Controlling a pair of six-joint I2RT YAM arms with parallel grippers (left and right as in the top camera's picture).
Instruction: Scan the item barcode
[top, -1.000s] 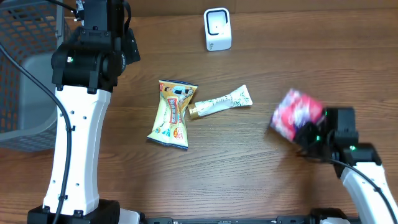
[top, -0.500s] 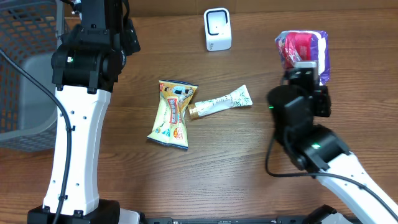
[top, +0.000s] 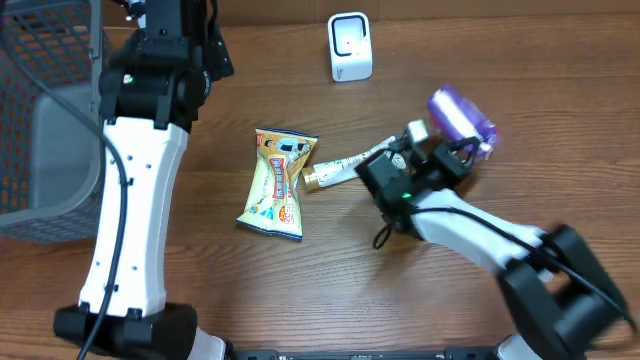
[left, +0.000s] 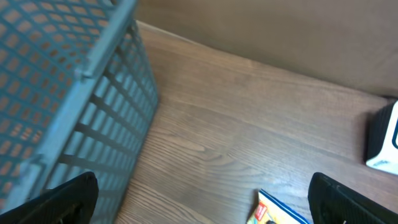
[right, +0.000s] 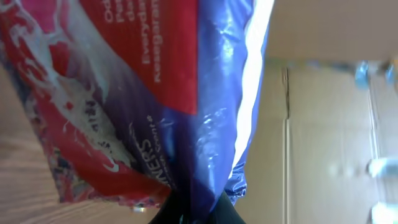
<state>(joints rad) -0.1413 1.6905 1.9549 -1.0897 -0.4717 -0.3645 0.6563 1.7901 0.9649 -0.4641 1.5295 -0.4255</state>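
We see the right hand (top: 438, 155) clamped on a purple-and-red packet (top: 462, 117), held above the desk (top: 400, 290) right of centre, near-right of the white barcode scanner (top: 350, 47). Left hand (left: 200, 190) is apart and empty, beside the mesh basket (left: 62, 93) at far left. Yellow snack bag (top: 278, 183) and tube (top: 355, 165) lie mid-desk, touching.

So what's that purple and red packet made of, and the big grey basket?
The purple and red packet looks like thin plastic film with a glossy finish: it is crinkled and has a bright stripe of shine. The grey basket is a stiff grid of small square holes with a dull, matte look. It could be plastic or coated metal; I can't tell which.
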